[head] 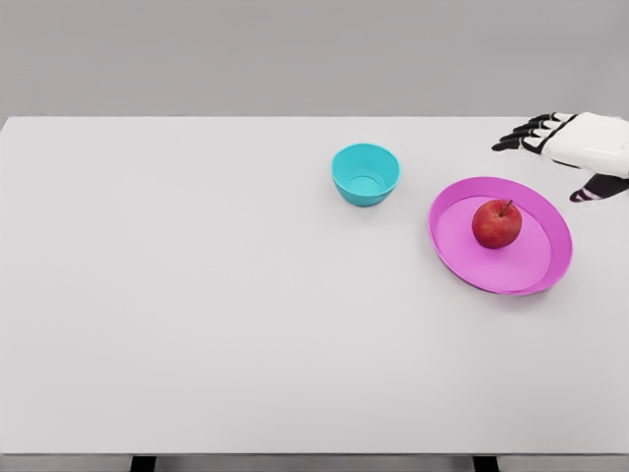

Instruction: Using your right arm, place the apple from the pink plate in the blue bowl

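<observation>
A red apple [496, 223] with a short stem sits on the pink plate [462, 256] at the right of the white table. The blue bowl [365, 174], turquoise and empty, stands to the plate's upper left, apart from it. My right hand [552, 157] comes in from the right edge, above and to the right of the plate. Its dark-tipped fingers [519, 135] are spread, the thumb points down toward the plate's far rim, and it holds nothing. It is clear of the apple. The left arm is out of sight.
The white table [197, 295] fills most of the view, with its front edge near the bottom. A grey wall lies behind it.
</observation>
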`<state>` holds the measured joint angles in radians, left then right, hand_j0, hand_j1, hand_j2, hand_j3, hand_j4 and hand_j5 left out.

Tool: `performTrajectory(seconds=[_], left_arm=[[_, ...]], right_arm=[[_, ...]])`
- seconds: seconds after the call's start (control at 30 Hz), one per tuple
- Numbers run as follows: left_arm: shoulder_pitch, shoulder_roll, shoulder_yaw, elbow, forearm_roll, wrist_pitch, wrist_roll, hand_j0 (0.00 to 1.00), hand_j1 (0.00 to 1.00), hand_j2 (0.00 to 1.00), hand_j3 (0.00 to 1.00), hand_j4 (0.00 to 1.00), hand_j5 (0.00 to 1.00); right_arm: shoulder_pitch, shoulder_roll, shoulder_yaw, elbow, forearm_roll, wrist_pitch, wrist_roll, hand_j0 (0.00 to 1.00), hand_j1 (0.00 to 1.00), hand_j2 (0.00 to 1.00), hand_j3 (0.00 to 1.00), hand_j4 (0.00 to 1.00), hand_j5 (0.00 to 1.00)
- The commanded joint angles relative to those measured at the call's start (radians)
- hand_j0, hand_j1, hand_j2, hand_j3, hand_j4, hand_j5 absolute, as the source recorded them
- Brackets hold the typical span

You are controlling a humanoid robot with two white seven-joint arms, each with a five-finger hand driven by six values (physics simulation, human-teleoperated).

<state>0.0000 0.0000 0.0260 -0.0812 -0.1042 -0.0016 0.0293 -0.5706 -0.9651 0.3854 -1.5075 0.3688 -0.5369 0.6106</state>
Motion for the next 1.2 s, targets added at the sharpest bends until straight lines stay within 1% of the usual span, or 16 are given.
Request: performTrajectory(seconds=[0.0,0.03,0.07,0.13,0.2,0.27,0.33,0.4,0.57,0.87,0.9,1.03,1.17], left_arm=[[0.0,0.0,0.0,0.0,0.0,0.0,0.0,1.0,1.0,1.0,1.0,1.0,1.0],[0.0,0.0,0.0,0.0,0.0,0.0,0.0,1.0,1.0,1.0,1.0,1.0,1.0],[0.0,0.0,0.0,0.0,0.0,0.0,0.0,1.0,1.0,1.0,1.0,1.0,1.0],[0.0,0.0,0.0,0.0,0.0,0.0,0.0,1.0,1.0,1.0,1.0,1.0,1.0],[0.0,0.0,0.0,0.0,0.0,0.0,0.0,1.0,1.0,1.0,1.0,1.0,1.0],[0.0,0.0,0.0,0.0,0.0,0.0,0.0,1.0,1.0,1.0,1.0,1.0,1.0],[0.0,0.0,0.0,0.0,0.0,0.0,0.0,1.0,1.0,1.0,1.0,1.0,1.0],[0.0,0.0,0.0,0.0,0.0,0.0,0.0,1.0,1.0,1.0,1.0,1.0,1.0],[0.0,0.0,0.0,0.0,0.0,0.0,0.0,1.0,1.0,1.0,1.0,1.0,1.0],[0.0,0.0,0.0,0.0,0.0,0.0,0.0,1.0,1.0,1.0,1.0,1.0,1.0],[0.0,0.0,0.0,0.0,0.0,0.0,0.0,1.0,1.0,1.0,1.0,1.0,1.0],[0.0,0.0,0.0,0.0,0.0,0.0,0.0,1.0,1.0,1.0,1.0,1.0,1.0],[0.0,0.0,0.0,0.0,0.0,0.0,0.0,1.0,1.0,1.0,1.0,1.0,1.0]], right_arm=[[0.0,0.023,0.061,0.05,-0.002,0.0,0.0,1.0,1.0,1.0,1.0,1.0,1.0],[-0.017,0.028,0.096,0.07,-0.002,0.0,0.0,1.0,1.0,1.0,1.0,1.0,1.0],[-0.02,0.029,0.11,0.078,-0.002,0.0,0.0,1.0,1.0,1.0,1.0,1.0,1.0],[-0.021,0.029,0.127,0.09,-0.002,-0.002,0.0,1.0,1.0,1.0,1.0,1.0,1.0],[-0.022,0.045,0.142,0.108,-0.001,-0.003,0.0,1.0,1.0,1.0,1.0,1.0,1.0],[-0.032,0.048,0.167,0.11,-0.001,-0.002,0.0,1.0,1.0,1.0,1.0,1.0,1.0],[-0.058,0.068,0.205,0.113,-0.001,0.003,0.0,1.0,1.0,1.0,1.0,1.0,1.0],[-0.078,0.078,0.231,0.133,-0.001,0.003,0.0,1.0,1.0,1.0,1.0,1.0,1.0],[-0.086,0.088,0.259,0.148,-0.001,0.003,0.0,1.0,1.0,1.0,1.0,1.0,1.0],[-0.087,0.089,0.28,0.202,-0.001,0.002,0.0,1.0,1.0,1.0,1.0,1.0,1.0],[-0.091,0.089,0.282,0.204,-0.001,0.003,0.0,1.0,1.0,1.0,1.0,1.0,1.0],[-0.126,0.112,0.322,0.248,-0.001,0.003,0.0,1.0,1.0,1.0,1.0,1.0,1.0],[-0.138,0.124,0.337,0.268,-0.001,0.003,0.0,1.0,1.0,1.0,1.0,1.0,1.0]])
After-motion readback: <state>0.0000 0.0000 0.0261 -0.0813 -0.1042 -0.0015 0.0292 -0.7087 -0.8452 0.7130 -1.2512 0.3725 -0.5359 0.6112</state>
